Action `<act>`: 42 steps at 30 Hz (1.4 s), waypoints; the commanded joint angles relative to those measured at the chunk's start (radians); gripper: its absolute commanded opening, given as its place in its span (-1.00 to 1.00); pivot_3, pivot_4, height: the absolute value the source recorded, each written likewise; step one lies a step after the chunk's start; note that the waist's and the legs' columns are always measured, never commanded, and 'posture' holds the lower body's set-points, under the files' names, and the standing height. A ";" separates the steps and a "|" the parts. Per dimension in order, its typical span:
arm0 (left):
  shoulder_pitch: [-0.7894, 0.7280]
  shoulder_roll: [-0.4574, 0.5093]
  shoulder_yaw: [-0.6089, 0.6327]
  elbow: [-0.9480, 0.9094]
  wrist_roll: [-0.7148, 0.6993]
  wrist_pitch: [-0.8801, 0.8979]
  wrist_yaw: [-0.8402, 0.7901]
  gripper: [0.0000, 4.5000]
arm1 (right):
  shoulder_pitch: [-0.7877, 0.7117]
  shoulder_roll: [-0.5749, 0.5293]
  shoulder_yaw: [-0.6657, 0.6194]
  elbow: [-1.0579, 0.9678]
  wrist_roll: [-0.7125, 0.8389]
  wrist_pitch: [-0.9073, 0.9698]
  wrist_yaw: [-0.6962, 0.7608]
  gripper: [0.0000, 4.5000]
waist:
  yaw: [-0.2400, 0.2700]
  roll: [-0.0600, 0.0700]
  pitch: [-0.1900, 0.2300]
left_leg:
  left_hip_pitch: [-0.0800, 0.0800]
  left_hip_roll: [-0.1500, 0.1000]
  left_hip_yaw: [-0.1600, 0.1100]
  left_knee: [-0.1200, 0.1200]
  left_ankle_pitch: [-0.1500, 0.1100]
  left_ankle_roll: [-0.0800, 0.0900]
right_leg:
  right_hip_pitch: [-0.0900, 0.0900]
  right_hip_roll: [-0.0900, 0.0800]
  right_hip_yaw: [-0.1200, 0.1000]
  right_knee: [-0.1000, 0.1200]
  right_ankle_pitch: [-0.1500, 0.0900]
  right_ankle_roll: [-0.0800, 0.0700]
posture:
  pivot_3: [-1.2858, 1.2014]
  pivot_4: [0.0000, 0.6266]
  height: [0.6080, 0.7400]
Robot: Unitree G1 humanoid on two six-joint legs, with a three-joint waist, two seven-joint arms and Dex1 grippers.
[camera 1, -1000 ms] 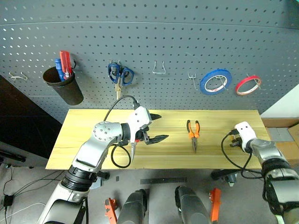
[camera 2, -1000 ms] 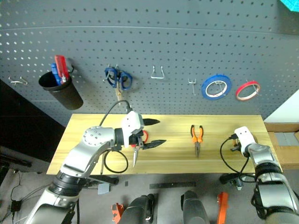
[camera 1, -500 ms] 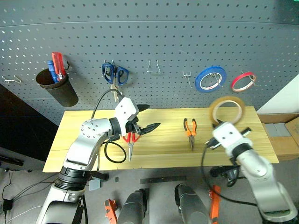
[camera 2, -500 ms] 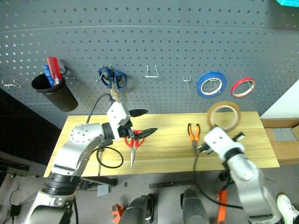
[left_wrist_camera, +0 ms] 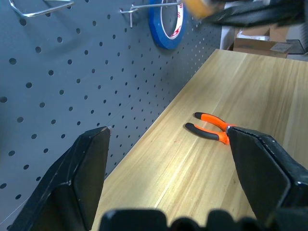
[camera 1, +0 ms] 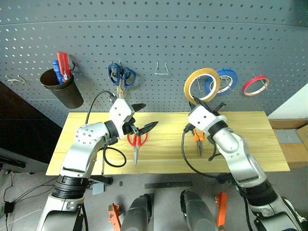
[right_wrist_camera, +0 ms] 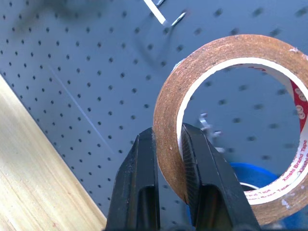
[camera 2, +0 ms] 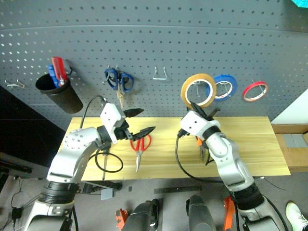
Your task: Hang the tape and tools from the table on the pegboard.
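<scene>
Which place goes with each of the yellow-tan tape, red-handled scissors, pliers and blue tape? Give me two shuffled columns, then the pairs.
1. yellow-tan tape
2. red-handled scissors
3. pliers
4. blue tape

A. hanging on a pegboard hook
B. lying on the table near the left gripper
C. gripped by the right gripper, raised by the pegboard
D. lying on the table behind the right arm

Pairs: 1-C, 2-B, 3-D, 4-A

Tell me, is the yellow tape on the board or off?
Off: the right tool grips the tape before the pegboard, beside a hook.
</scene>
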 commanded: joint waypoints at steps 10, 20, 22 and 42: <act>-0.021 -0.001 -0.003 -0.009 0.011 -0.033 0.001 0.83 | 0.077 0.038 0.014 0.027 0.005 0.027 0.064 -0.36 | 0.001 0.000 0.000 | -0.001 0.000 -0.001 0.000 0.000 0.000 | -0.001 0.000 0.000 0.000 0.000 0.000 | -0.06 -0.17 1.00; -0.012 0.125 -0.027 0.189 0.148 -0.262 -0.076 0.83 | 0.222 0.334 -0.154 -0.141 0.150 0.591 0.056 0.97 | -0.002 0.000 0.000 | 0.003 0.007 0.000 0.000 0.001 -0.001 | 0.001 0.005 -0.001 0.001 0.002 -0.003 | -0.07 -0.15 1.00; -0.021 0.134 -0.033 0.219 0.156 -0.293 -0.090 0.83 | 0.170 0.394 -0.195 -0.099 0.157 0.696 0.013 0.97 | 0.004 -0.002 -0.001 | 0.004 0.010 0.000 0.000 0.001 -0.003 | 0.002 0.009 -0.001 0.000 0.003 -0.005 | -0.07 -0.15 1.00; -0.021 0.130 -0.013 0.243 0.151 -0.334 -0.082 0.83 | 0.088 0.348 -0.179 -0.244 0.260 0.797 -0.017 0.97 | -0.009 -0.008 -0.005 | -0.011 0.013 0.003 0.001 0.002 -0.005 | -0.021 0.011 0.000 0.013 0.004 -0.007 | -0.06 -0.21 1.00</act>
